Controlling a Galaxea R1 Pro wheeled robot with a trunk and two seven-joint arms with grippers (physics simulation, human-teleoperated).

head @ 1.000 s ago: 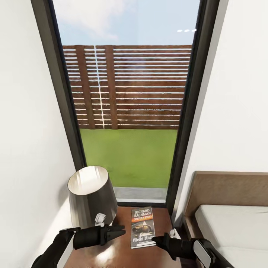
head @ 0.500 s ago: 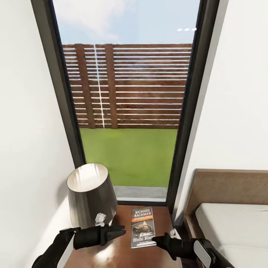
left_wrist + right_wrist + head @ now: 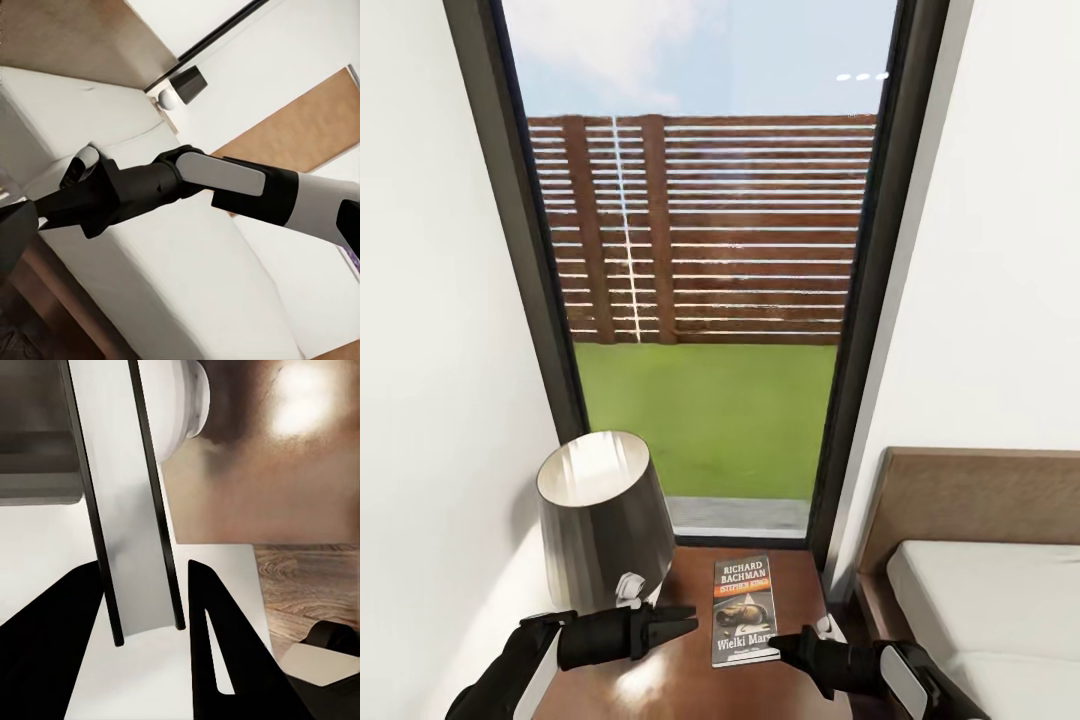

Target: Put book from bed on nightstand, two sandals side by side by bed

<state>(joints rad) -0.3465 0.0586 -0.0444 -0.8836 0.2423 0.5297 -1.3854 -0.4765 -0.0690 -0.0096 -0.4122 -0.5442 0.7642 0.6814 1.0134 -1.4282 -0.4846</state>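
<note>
Book is held above the nightstand by the right gripper near its close end, the left hovering beside it.

Nearest, the left gripper (image 3: 685,621) points right with fingers closed together on nothing, and the right gripper (image 3: 778,645) points left just by the book's near right corner; its fingers are parted around the book. Since a second ago both arms hold the same pose, while the view has tilted slightly, the lamp (image 3: 603,520) sitting a little higher. The book (image 3: 744,610), dark-covered with white "Richard Bachman", an orange band and "Wielki Marsz", is held over the glossy brown nightstand (image 3: 790,590), right of the lamp, left of the bed (image 3: 980,590). Beyond stands the tall window (image 3: 705,260).
</note>
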